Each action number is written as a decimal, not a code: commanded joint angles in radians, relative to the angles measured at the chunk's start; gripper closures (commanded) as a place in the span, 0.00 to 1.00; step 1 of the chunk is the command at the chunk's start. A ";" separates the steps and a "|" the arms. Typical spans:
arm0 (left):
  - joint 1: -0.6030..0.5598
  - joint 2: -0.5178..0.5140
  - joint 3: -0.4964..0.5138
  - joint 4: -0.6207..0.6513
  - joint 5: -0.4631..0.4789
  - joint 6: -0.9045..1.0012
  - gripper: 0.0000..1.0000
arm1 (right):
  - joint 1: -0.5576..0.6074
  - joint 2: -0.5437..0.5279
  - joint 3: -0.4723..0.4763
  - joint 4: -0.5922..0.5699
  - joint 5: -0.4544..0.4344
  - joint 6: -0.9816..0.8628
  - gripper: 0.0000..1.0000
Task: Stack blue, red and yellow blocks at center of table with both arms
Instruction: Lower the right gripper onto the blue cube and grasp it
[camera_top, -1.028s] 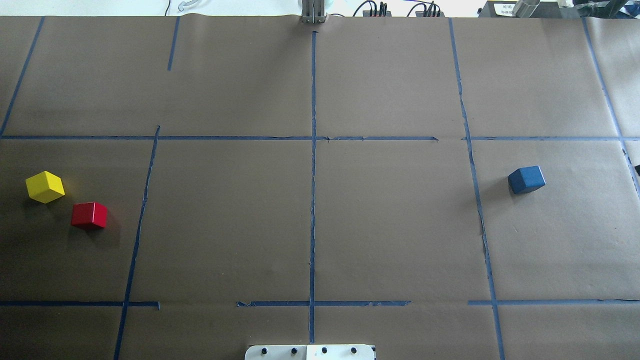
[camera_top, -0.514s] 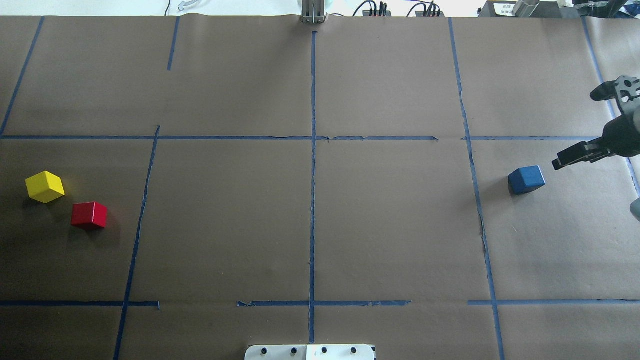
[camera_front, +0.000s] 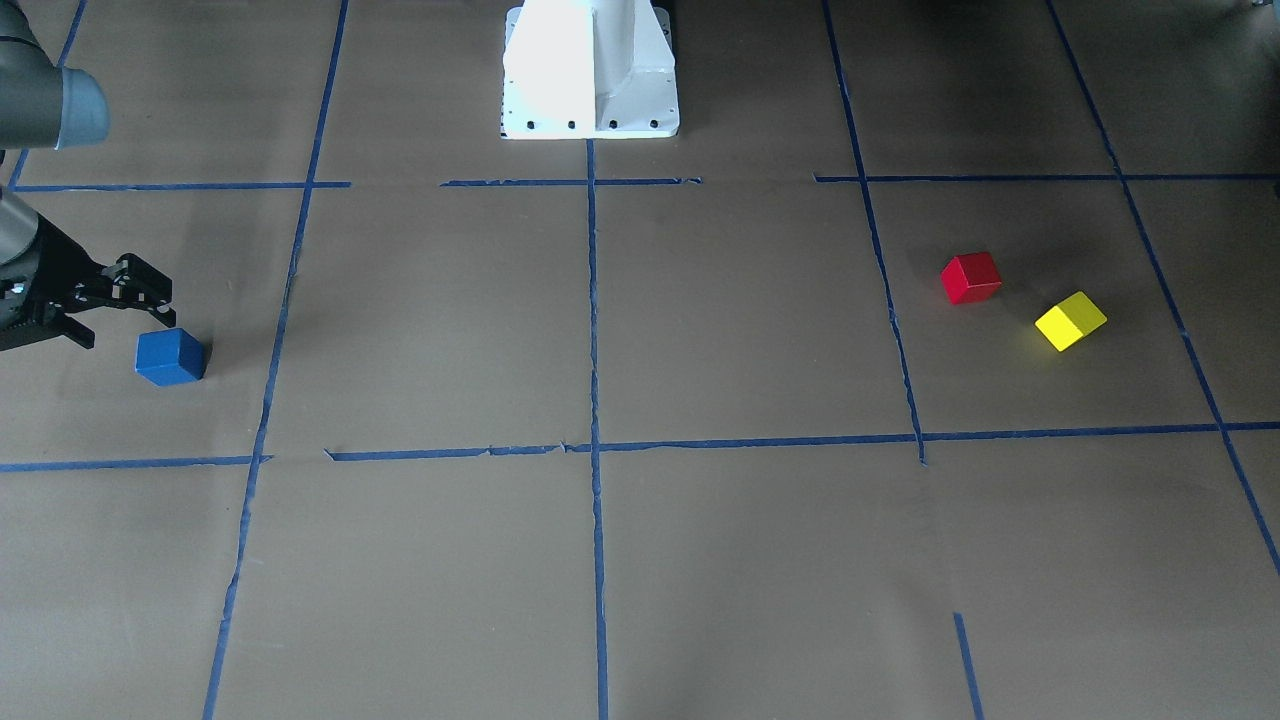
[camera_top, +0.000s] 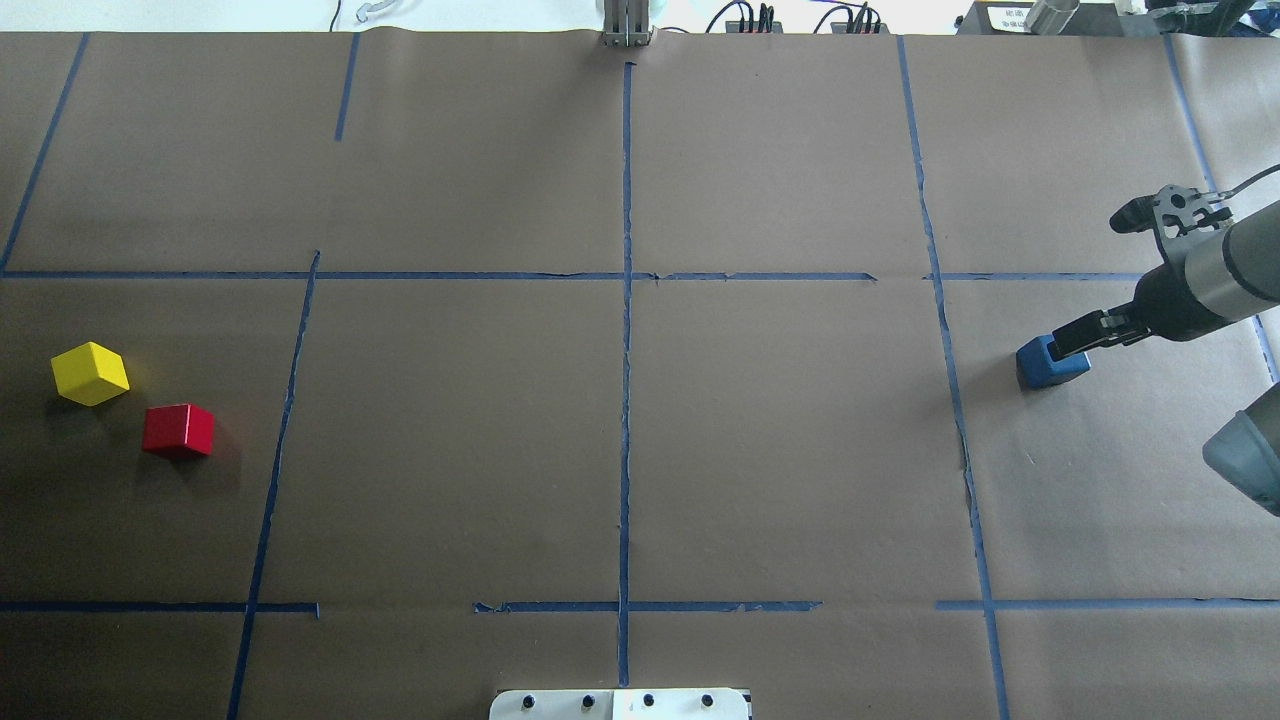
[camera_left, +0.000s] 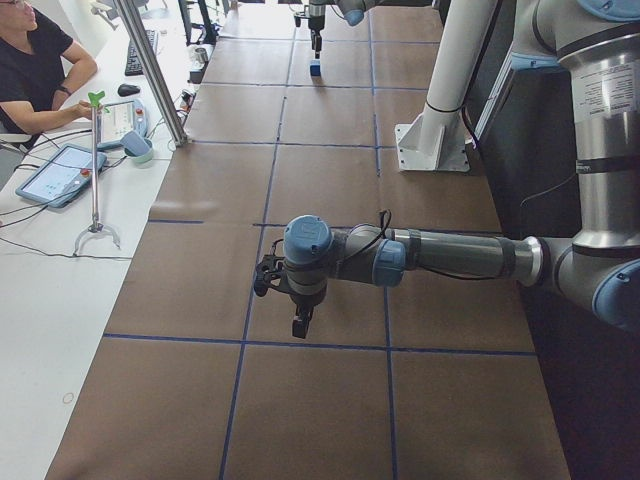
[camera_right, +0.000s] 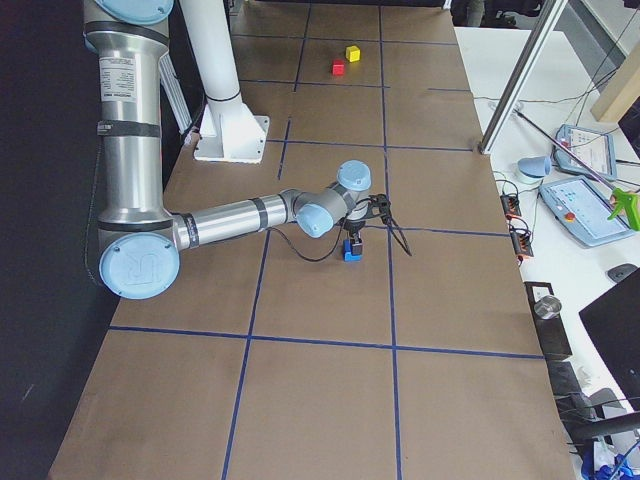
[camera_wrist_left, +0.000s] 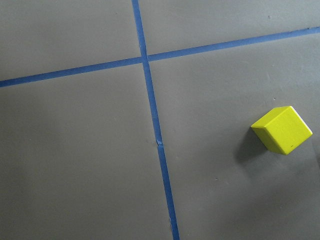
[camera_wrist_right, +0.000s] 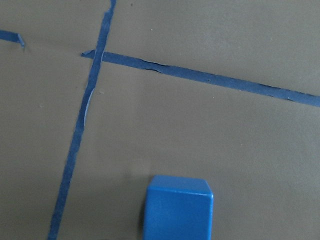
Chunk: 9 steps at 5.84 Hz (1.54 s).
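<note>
Blue block (camera_front: 170, 357) sits on the table (camera_front: 700, 560) right at the tips of the right gripper (camera_front: 130, 318). Its jaws are spread wide and aren't holding anything. Red block (camera_front: 970, 277) and yellow block (camera_front: 1070, 320) lie close together way across the table from it, over on the left gripper (camera_left: 298, 325) side. Honestly can't tell if that one's spread or clamped.

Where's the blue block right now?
Overhead view: the blue block lies at the far right of the table, just past a blue tape line, with the right gripper just above it.
</note>
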 joint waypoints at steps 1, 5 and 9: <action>0.000 0.000 -0.001 0.000 0.000 -0.001 0.00 | -0.044 0.009 -0.037 0.002 -0.043 0.002 0.01; -0.003 0.003 -0.018 0.000 -0.002 0.001 0.00 | -0.072 0.051 -0.109 0.007 -0.049 0.003 0.43; -0.002 0.018 -0.030 0.000 -0.005 0.002 0.00 | -0.136 0.234 0.000 -0.010 -0.048 0.329 1.00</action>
